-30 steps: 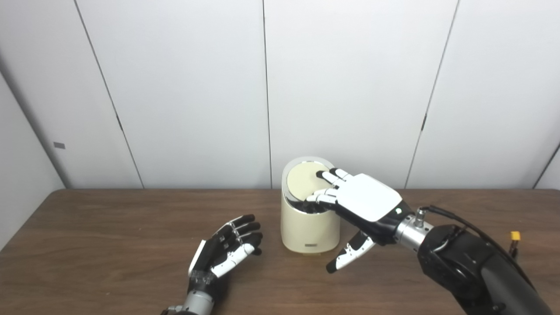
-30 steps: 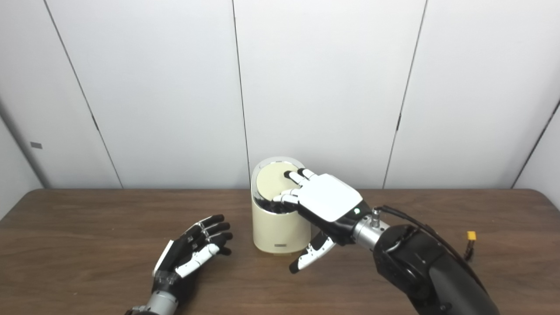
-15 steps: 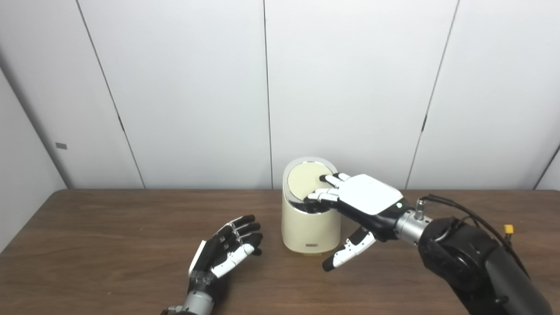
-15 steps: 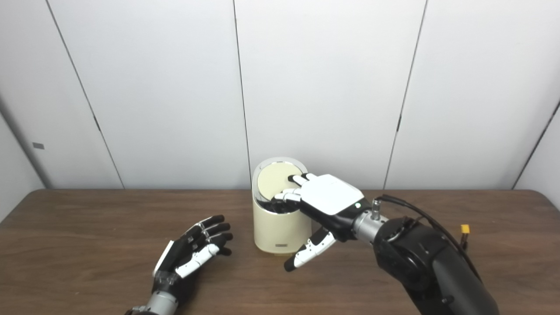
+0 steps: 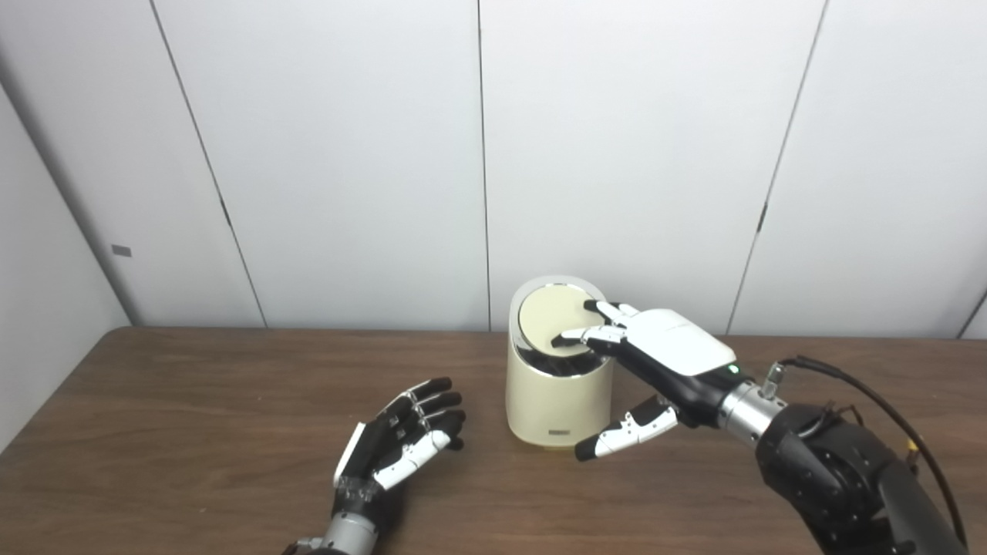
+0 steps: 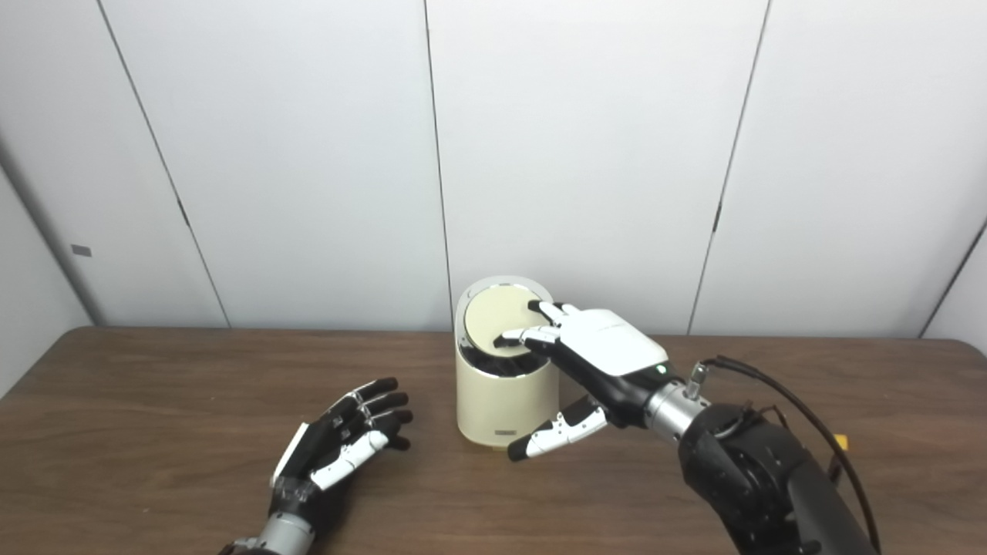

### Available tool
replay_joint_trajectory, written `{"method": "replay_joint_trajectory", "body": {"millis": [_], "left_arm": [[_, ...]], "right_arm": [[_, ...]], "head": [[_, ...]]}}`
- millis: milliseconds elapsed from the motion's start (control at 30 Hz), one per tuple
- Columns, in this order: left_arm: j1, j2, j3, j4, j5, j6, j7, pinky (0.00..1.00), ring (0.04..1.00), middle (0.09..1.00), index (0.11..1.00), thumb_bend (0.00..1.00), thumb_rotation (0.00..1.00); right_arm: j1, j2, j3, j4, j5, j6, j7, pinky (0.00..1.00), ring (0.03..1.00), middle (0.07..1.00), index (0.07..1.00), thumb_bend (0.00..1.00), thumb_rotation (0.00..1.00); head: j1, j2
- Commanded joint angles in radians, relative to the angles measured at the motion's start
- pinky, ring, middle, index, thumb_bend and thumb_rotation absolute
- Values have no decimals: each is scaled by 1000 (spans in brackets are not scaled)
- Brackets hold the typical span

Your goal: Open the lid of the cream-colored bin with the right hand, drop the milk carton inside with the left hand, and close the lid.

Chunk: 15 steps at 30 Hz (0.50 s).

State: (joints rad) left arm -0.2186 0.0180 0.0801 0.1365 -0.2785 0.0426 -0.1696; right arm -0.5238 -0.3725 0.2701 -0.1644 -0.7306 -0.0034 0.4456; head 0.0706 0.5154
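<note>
Wood table (image 5: 193, 432) meets white wall panels (image 5: 347, 154); cream bin (image 5: 557, 401) near its far edge, right hand (image 5: 663, 358) fingers spread on the tilted lid (image 5: 551, 317), left hand (image 5: 401, 447) open, empty.

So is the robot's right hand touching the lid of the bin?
Touching. In the left eye view the right hand's fingertips rest on the cream lid of the bin, with no gap visible.

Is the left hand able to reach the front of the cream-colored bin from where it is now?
Probably yes. The left hand is held open above the table, and bare wood separates it from the bin. The right hand occupies only the lid.
</note>
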Motion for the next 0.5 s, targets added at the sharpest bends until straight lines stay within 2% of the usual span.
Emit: {"method": "replay_joint_trajectory", "body": {"millis": [0,133,267,467], "left_arm": [[-22,3,-1,-21,-1,-19,-5,550,697,730,775,743,189],[-22,4,-2,-21,-4,-18,-6,554,700,731,771,752,194],[-20,4,-3,-27,-2,-17,-5,559,700,728,767,752,194],[-20,6,-4,-29,-3,-19,-9,556,697,727,768,735,185]], "right_arm": [[-27,-9,-37,0,-3,-8,-67,1000,1000,850,863,685,561],[-28,11,-56,19,-26,-31,-162,980,1000,917,930,687,537],[-31,20,-75,37,-30,-20,-219,976,1000,952,965,717,462],[-9,25,-126,33,34,25,-223,979,1000,970,977,745,369]], "head": [[-1,-1],[-1,-1],[0,0],[0,0]]}}
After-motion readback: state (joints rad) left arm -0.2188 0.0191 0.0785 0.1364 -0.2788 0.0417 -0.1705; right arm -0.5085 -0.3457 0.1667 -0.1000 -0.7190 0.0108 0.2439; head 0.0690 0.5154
